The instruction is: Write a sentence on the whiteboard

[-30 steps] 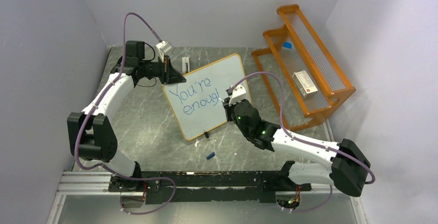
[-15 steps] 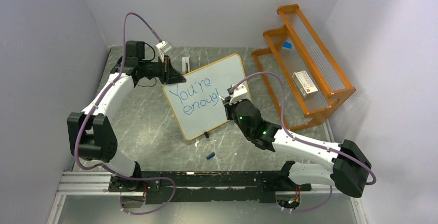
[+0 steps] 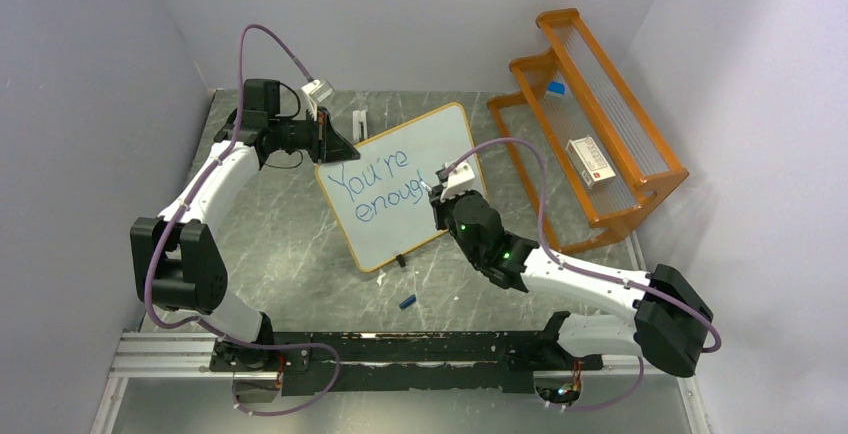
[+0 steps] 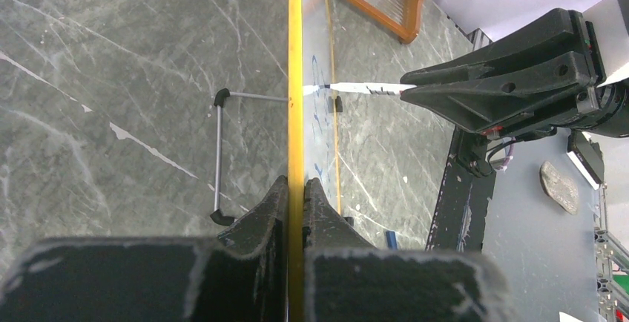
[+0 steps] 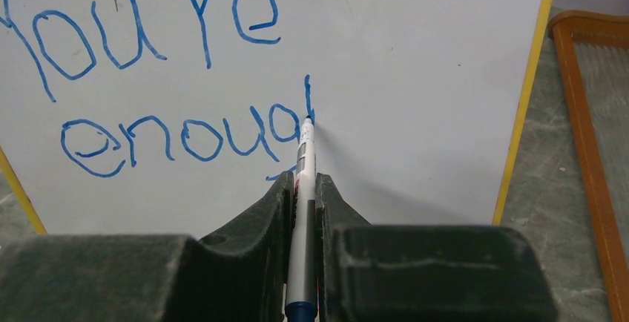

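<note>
1. The right gripper [image 5: 300,188] is clenched on a blue marker [image 5: 303,160], with the tip pressed to the whiteboard [image 5: 423,70] at the foot of a short upright stroke just after "enoug".
2. The left gripper [image 4: 295,188] is clamped on the board's yellow frame at its upper-left corner. This steadies the board as it stands tilted on the grey marble-pattern table [image 3: 290,244], between the two arms.
3. The board reads "You're" on the top line and "enoug" beneath. The upright stroke looks like the stem of an "h", so the writing step appears close to finishing its last word.
4. The next move probably calls for an arch off the stem's foot, up, over and down to the right. The tip should stay on the surface under light, even pressure so the propped board is not pushed back.
5. Bare white runs from the stroke to the right-hand frame, plenty for one letter. A narrower strip lies below the line.
6. Past that edge stands the orange wooden rack [image 3: 590,104], apart from the board. A small blue cap [image 3: 406,302] lies on the table in front of the board.
</note>
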